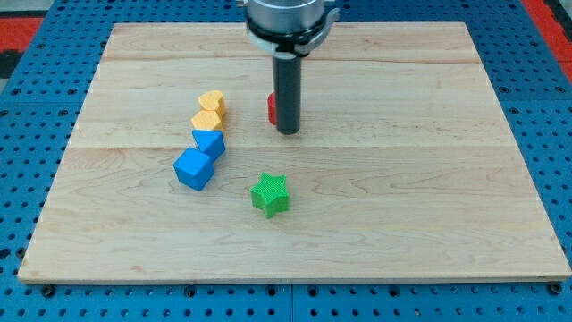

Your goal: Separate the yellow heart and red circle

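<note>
My tip rests on the board just right of the red block, which the rod mostly hides; only its left edge shows, so its shape is unclear. Two yellow blocks sit left of it, touching each other: one above and one below. The upper one is the heart. The red block lies about 50 pixels right of the upper yellow block.
A blue block touches the lower yellow block from below, and a blue cube sits below-left of it. A green star lies lower, near the middle. The wooden board rests on a blue pegboard.
</note>
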